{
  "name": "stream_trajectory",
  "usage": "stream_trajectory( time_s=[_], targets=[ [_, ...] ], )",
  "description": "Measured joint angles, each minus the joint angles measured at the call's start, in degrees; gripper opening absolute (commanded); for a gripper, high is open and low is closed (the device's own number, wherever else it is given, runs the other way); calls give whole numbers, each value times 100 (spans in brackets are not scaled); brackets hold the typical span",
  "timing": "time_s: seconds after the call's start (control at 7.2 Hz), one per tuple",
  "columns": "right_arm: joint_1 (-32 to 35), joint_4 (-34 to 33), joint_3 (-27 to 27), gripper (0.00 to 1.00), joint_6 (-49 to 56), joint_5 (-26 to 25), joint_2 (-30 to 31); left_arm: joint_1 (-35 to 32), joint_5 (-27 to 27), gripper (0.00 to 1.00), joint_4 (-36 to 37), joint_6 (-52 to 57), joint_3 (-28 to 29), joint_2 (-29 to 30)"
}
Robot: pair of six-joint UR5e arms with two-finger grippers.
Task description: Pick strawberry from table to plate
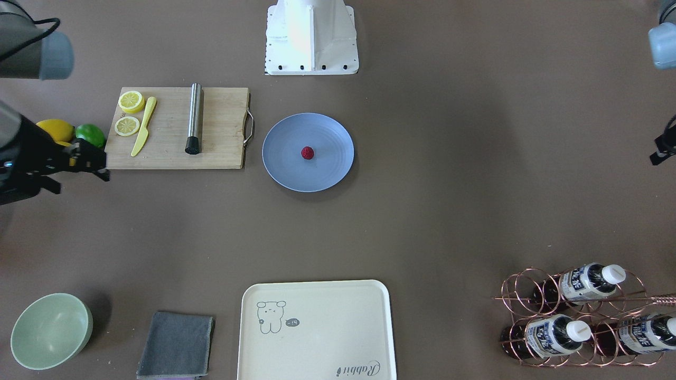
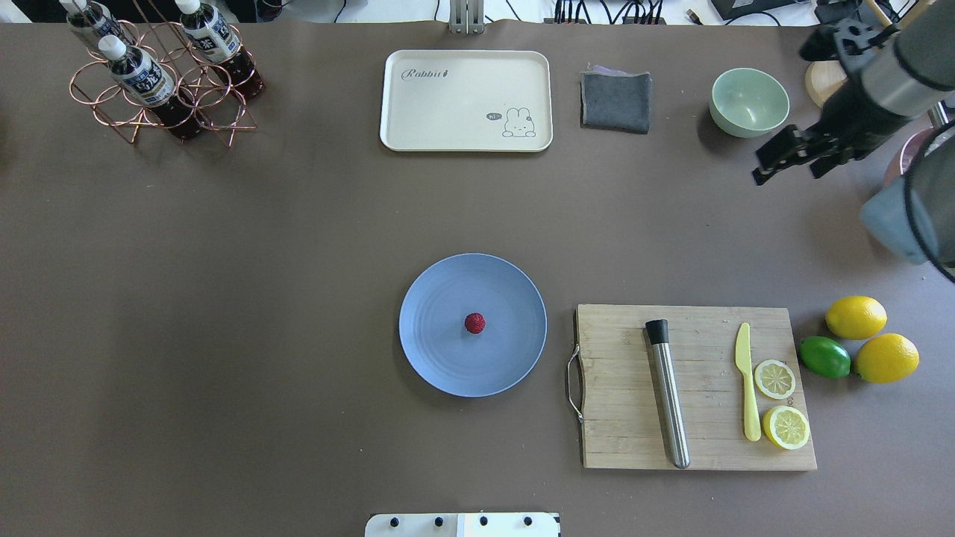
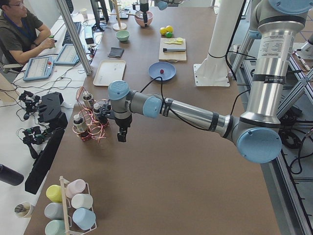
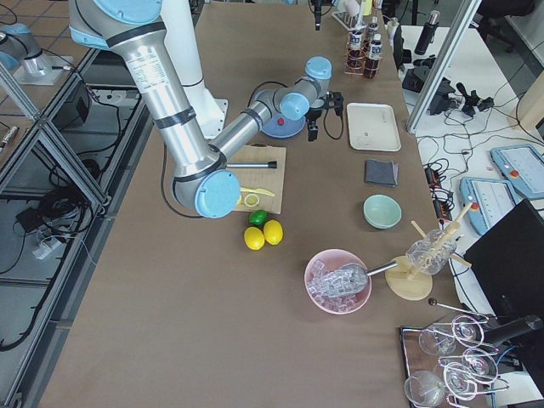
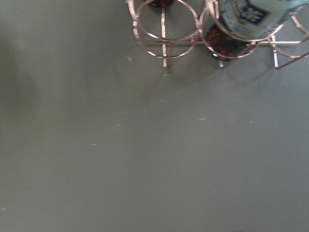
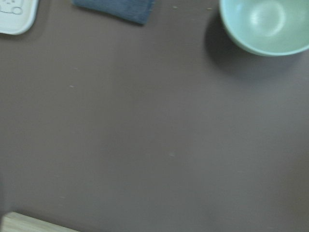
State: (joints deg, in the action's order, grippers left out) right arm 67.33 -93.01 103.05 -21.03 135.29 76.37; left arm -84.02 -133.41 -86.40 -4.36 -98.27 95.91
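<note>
Plainly, the strawberry [image 2: 474, 323] lay at the middle of the plate [image 2: 448, 365], which sat on the table [image 2: 224, 298] just left of the cutting board [image 2: 619, 373] in the overhead view. The right gripper [image 2: 787, 175] hovered above the far right of the table, near the pale green bowl [image 2: 748, 101], its two fingers spread wide and holding nothing. The left gripper [image 3: 122, 136] hung over the far left, just beside the copper bottle rack [image 3: 90, 127]. Whether its fingers were apart or together could not be told.
</note>
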Motion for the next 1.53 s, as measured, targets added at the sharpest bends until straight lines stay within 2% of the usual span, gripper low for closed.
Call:
stream_trajectory(
  time_s=[0.28, 0.56, 0.83, 1.53],
  targets=[
    [1311, -1104, -205, 100, 2458, 15, 483, -713, -438, 97, 288, 955, 379, -281],
    [2300, -1509, -771, 100, 4178, -48, 712, -1054, -318, 97, 188, 1404, 426, -708],
    [2604, -1639, -935, 100, 4551, -170, 848, -1201, -269, 97, 139, 1459, 325, -909],
    [2653, -1676, -928, 100, 4606, -345, 894, -1201, -221, 97, 139, 1447, 310, -1057]
  ],
)
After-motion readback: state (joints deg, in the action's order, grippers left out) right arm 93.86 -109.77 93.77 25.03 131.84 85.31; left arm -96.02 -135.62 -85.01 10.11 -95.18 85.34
